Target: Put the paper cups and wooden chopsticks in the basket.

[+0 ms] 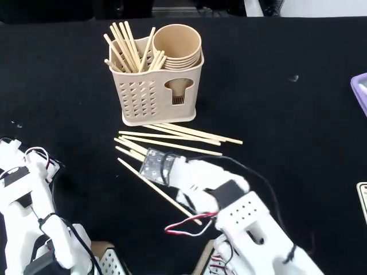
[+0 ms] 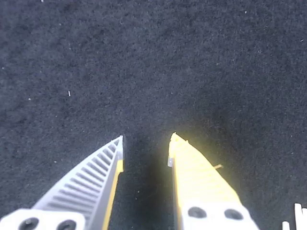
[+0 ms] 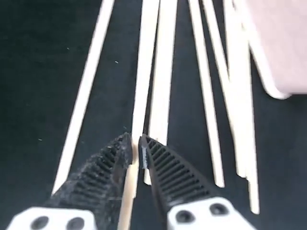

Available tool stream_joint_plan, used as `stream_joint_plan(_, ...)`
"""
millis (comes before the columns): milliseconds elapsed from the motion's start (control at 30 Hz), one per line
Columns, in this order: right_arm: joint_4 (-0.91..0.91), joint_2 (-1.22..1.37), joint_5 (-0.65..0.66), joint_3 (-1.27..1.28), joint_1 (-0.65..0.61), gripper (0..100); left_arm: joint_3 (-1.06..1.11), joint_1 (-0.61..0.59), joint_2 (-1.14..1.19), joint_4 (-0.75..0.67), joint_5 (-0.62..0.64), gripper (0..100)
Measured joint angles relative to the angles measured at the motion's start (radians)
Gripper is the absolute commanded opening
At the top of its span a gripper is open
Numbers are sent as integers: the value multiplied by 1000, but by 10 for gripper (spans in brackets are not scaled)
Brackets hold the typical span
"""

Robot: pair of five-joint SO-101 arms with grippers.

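A beige basket (image 1: 155, 94) stands at the back of the black table, holding a stack of paper cups (image 1: 178, 43) and a bunch of wooden chopsticks (image 1: 129, 48). Several loose chopsticks (image 1: 178, 134) lie on the cloth in front of it. My right gripper (image 1: 150, 166) sits low over their near ends. In the right wrist view it (image 3: 135, 141) is shut on one chopstick (image 3: 146, 72), with others lying alongside. My left gripper (image 2: 145, 139) is open over bare black cloth, holding nothing. The left arm (image 1: 23, 195) rests at the table's near left.
A purple object (image 1: 360, 91) pokes in at the right edge, and a pale item (image 1: 363, 197) lies lower on that edge. The basket's corner (image 3: 283, 48) is close beyond the right gripper. One long chopstick (image 1: 157, 192) runs diagonally under the right arm.
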Motion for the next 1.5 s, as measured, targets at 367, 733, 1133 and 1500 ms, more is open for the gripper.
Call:
stream_joint_plan(367,3,190,-60,-130,-11,204,-66,0,0,87,-52,164)
stream_joint_plan(733,336,2,-275,-681,273,204,-658,153,8,563,-299,223)
stream_joint_plan(1133,336,210,-489,-941,494,204,-1599,471,540,847,-305,223)
stream_joint_plan(1500,287,238,-549,-761,560,204,-2472,603,1077,1082,-305,223)
